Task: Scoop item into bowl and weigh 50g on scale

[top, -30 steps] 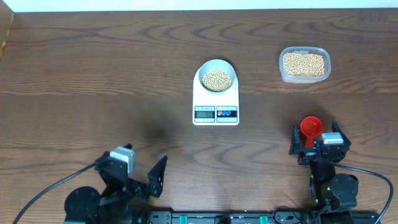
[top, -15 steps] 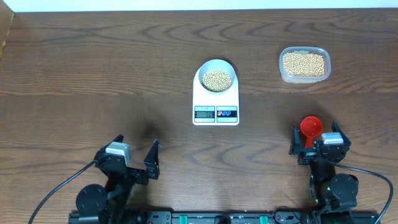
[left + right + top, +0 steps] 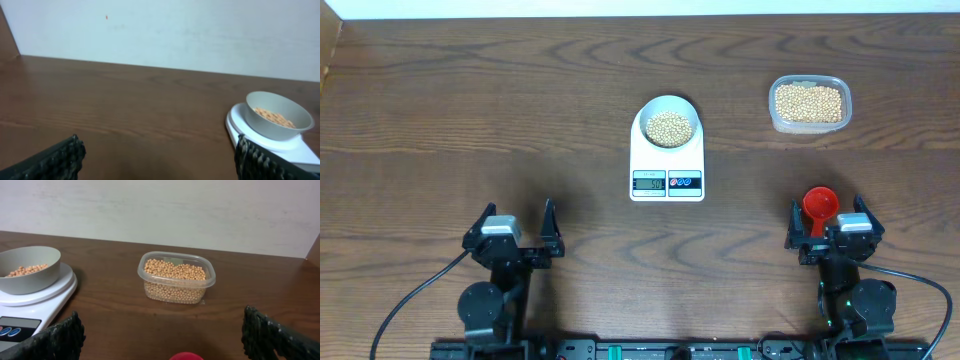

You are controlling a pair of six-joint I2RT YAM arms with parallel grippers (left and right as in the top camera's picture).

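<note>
On overhead, bowl (image 3: pixel 667 110) of beans (image 3: pixel 668 128) sits on scale (image 3: pixel 667 170) mid-table; left gripper (image 3: pixel 510 222) and right gripper (image 3: pixel 828 213) both spread wide, red scoop (image 3: pixel 820 204) lying loose below right's fingers. Left wrist: bowl on scale, far right. Right wrist: tub (image 3: pixel 176 277) of beans ahead, bowl at left.

A clear tub (image 3: pixel 809 129) and red scoop (image 3: pixel 820 203) rest on the table (image 3: pixel 470 100).
</note>
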